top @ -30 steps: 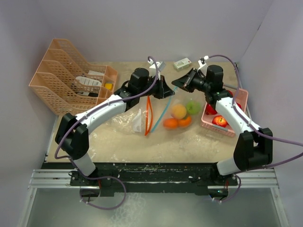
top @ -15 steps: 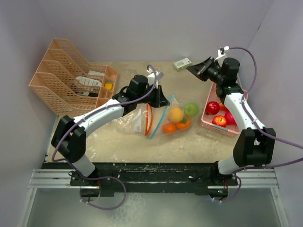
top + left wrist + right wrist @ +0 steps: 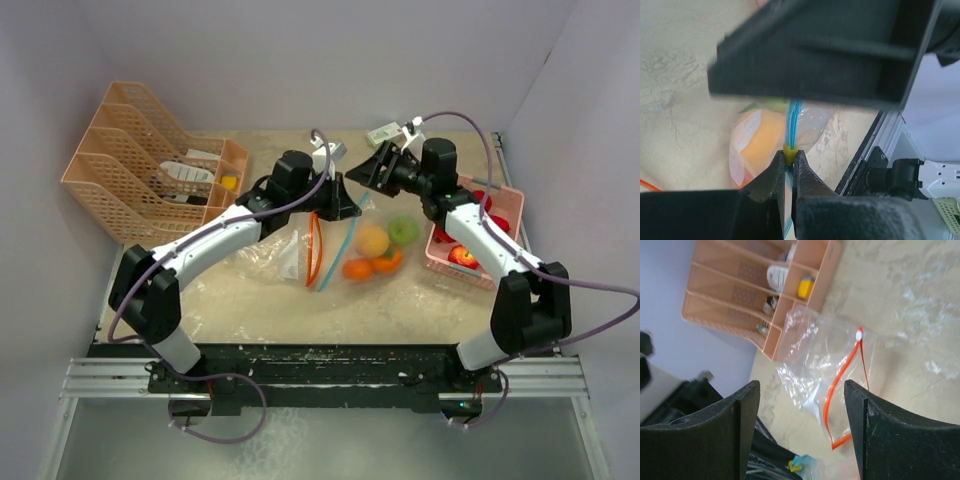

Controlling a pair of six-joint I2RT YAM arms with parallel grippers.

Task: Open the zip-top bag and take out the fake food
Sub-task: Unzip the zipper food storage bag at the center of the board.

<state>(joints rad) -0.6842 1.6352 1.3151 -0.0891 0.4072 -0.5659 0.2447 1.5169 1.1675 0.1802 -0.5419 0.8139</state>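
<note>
Pink basket (image 3: 470,278), right of the right gripper (image 3: 801,386), has red apples (image 3: 463,255) in. Zip-top bag (image 3: 350,235) just under both grippers, oranges (image 3: 375,240) and green apple (image 3: 404,230) inside: removal left. Left gripper (image 3: 789,162) clamped on bag's yellow slider (image 3: 789,151), how far unzipped unclear; right gripper spread wide, empty.

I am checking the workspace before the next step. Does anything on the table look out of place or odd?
One thing: a crumpled, empty bag with an orange zip lies on the table right beside the blue-zip bag that holds the fake food. It looks like a leftover. Nothing appears spilled or broken.
</note>
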